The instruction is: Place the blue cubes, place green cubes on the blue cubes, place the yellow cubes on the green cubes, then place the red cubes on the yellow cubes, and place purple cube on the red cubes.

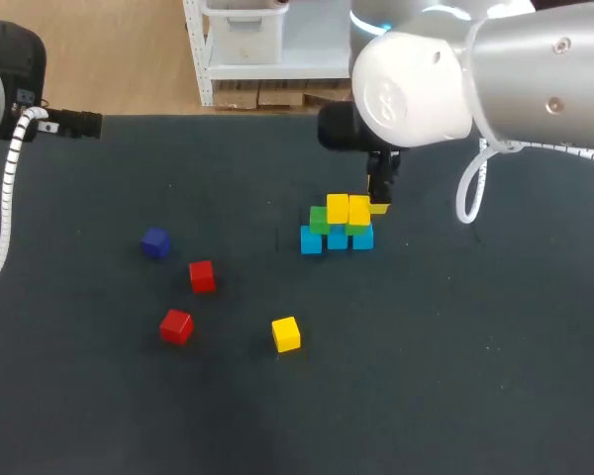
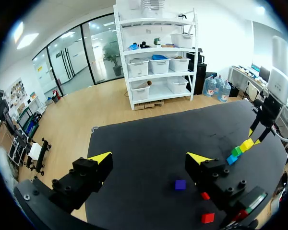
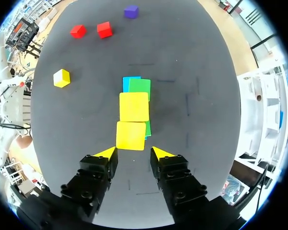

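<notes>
A stack stands mid-table: three light blue cubes [image 1: 311,240] in a row, green cubes [image 1: 320,220] on them and two yellow cubes [image 1: 348,209] on top. My right gripper [image 3: 133,153] hovers open just to the right of the nearer yellow cube [image 3: 131,135], with nothing between its fingers. Loose on the mat lie a yellow cube [image 1: 286,333], two red cubes [image 1: 202,276] [image 1: 176,326] and a purple cube [image 1: 155,242]. My left gripper [image 2: 150,158] is open and empty at the far left corner, well away from the purple cube [image 2: 180,184].
The dark mat [image 1: 455,376] carries only the cubes. The loose cubes sit left of and in front of the stack. The table's far edge runs close behind my right gripper [image 1: 379,204].
</notes>
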You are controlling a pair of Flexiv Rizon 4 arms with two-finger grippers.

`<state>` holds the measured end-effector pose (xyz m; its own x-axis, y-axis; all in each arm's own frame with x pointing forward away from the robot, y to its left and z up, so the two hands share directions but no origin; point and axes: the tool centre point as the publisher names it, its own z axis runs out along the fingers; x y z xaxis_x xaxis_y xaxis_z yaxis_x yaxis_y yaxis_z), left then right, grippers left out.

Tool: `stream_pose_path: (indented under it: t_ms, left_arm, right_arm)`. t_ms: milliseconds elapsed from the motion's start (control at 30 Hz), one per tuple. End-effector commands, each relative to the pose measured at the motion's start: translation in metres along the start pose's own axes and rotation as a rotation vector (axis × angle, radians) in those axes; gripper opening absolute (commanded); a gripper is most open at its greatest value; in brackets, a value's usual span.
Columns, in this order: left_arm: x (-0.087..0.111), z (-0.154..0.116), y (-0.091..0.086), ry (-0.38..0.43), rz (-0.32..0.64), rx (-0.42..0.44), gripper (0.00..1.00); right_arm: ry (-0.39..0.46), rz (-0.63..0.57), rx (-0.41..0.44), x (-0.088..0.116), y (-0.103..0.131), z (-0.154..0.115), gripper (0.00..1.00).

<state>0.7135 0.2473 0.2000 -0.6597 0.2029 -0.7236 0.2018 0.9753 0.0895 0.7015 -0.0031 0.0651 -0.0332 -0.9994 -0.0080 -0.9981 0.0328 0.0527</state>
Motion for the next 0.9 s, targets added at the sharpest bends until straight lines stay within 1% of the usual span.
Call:
stream_pose_path:
  t_ms: [33,100,200,233,267,333,433,467,567,600,700,867,900]
  left_arm:
    - [-0.001,0.0,0.002,0.002,0.002,0.008,1.0]
    - [-0.001,0.0,0.002,0.002,0.002,0.008,1.0]
    - [-0.001,0.0,0.002,0.002,0.002,0.008,1.0]
    - [-0.001,0.0,0.002,0.002,0.002,0.008,1.0]
    - [-0.001,0.0,0.002,0.002,0.002,0.008,1.0]
    - [-0.001,0.0,0.002,0.002,0.002,0.008,1.0]
    - [-0.001,0.0,0.002,0.002,0.002,0.008,1.0]
    - [-0.001,0.0,0.002,0.002,0.002,0.008,1.0]
    - [-0.001,0.0,0.002,0.002,0.002,0.008,1.0]
    - [-0.001,0.0,0.002,0.002,0.002,0.008,1.0]
    - [-0.001,0.0,0.002,0.002,0.002,0.008,1.0]
    - [-0.001,0.0,0.002,0.002,0.002,0.008,1.0]
    - [-0.001,0.0,0.002,0.002,0.002,0.008,1.0]
  right_arm:
    - [-0.001,0.002,0.003,0.001,0.0,0.0,0.44]
    - [-0.001,0.004,0.005,0.001,-0.001,0.0,0.44]
    - [0.002,0.006,0.009,0.001,-0.001,0.0,0.51]
    - [0.002,0.006,0.009,0.001,-0.002,0.0,0.56]
    - [0.003,0.006,0.009,0.001,-0.002,0.001,0.58]
    - [0.004,0.008,0.008,0.001,-0.002,0.001,0.66]
    - [0.005,0.01,0.011,0.001,-0.002,0.001,0.8]
    - [0.004,0.012,0.012,0.001,-0.003,0.002,0.81]
    - [0.004,0.018,0.016,0.002,-0.004,0.002,0.92]
    - [0.003,0.022,0.017,0.003,-0.005,0.002,0.94]
    - [-0.003,0.04,0.023,0.005,-0.006,0.0,0.94]
    - [-0.026,0.072,0.025,0.012,-0.005,-0.005,0.81]
    - [-0.034,0.085,0.027,0.014,-0.004,-0.006,0.75]
